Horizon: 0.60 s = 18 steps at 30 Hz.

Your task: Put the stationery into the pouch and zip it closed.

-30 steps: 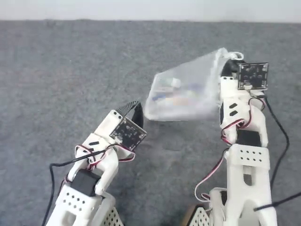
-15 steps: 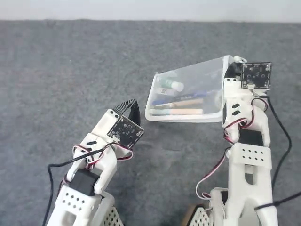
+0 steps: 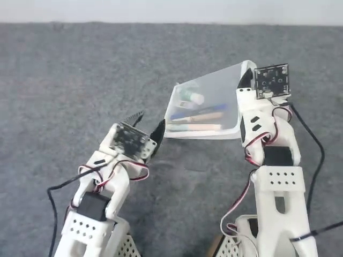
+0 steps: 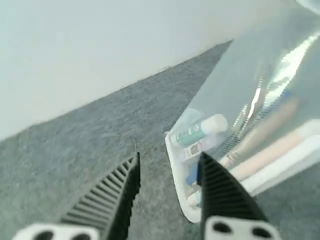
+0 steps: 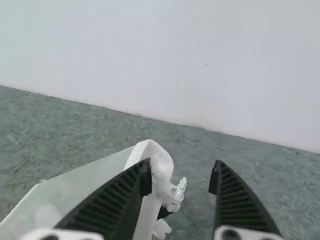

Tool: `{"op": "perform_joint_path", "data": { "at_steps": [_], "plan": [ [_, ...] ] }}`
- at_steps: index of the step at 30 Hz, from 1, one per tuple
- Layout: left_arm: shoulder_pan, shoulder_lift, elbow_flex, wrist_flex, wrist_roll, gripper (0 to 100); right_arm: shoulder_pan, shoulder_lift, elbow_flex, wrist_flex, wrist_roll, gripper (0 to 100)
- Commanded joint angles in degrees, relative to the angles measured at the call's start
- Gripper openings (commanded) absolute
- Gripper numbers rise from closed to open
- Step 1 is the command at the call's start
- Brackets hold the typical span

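On the grey desk (image 3: 64, 80), the soft, light clear pouch (image 3: 209, 96) tilts, one end raised between the parted jaws of the right claw (image 5: 181, 167), seemingly unclamped; the left claw (image 3: 149, 122) gapes empty by its other end. Stationery (image 3: 195, 120) lies inside; the zipper pull (image 5: 177, 190) likely offers the firmest hold.

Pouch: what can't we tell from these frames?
- Zip open or closed: high view, the right arm covers that end of the pouch; left wrist view, glare.
- Right claw hold on the pouch: right wrist view, its own finger hides the contact.
- Stationery count: high view, items overlap behind the cloudy wall.
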Motion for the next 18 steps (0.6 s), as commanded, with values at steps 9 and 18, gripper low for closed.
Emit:
{"op": "perform_joint_path", "data": {
  "at_steps": [9,18],
  "plan": [
    [-3.08,-1.05,-2.42,-1.58,6.51,21,-6.20,-16.04,-1.14,15.08,0.79,19.5],
    [-3.16,-1.05,-2.42,-1.58,6.33,21,-7.25,-24.84,2.73,15.87,0.44,19.5]
  ]
}}
